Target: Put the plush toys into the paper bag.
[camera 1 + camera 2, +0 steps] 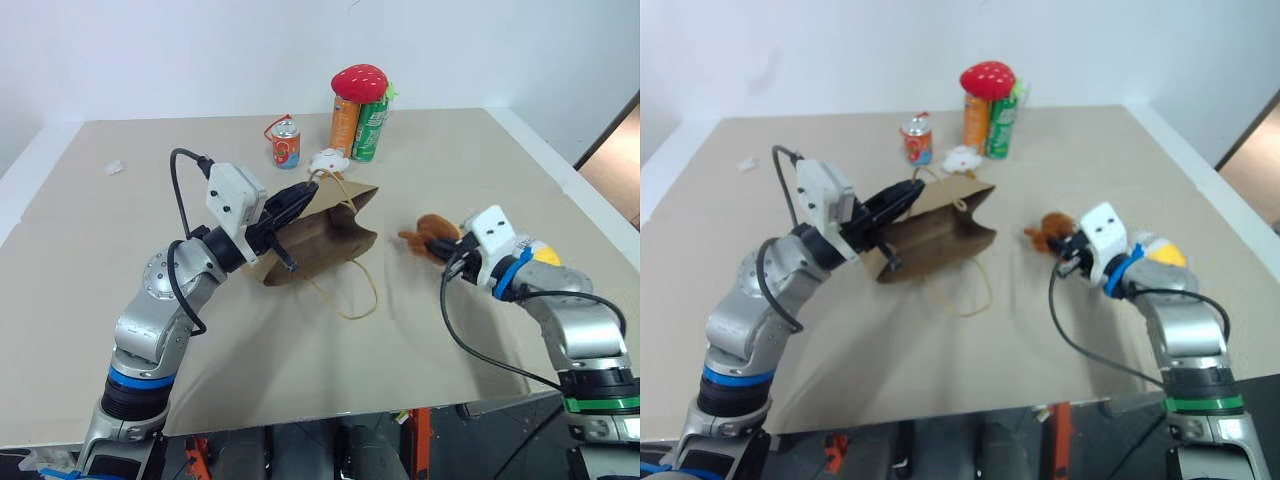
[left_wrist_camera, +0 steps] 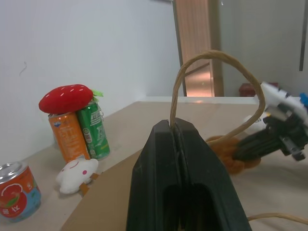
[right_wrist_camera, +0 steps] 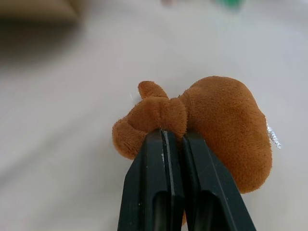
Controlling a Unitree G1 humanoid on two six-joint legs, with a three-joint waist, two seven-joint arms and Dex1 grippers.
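With the left gripper (image 1: 300,193) clamped on one cord handle of the paper bag (image 1: 320,240) and the right gripper (image 3: 166,137) pinched on a thin fold of the brown plush toy (image 3: 216,125) beside the bag's mouth, slippage may drop the toy short

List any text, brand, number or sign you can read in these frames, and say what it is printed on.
None can be read.
Short red and blue can: white markings, too blurred to read.
Orange can: small logo near the top, too small to read.
Green can: white lettering, illegible.
Paper bag, brown plush toy, white plush toy: no print visible.
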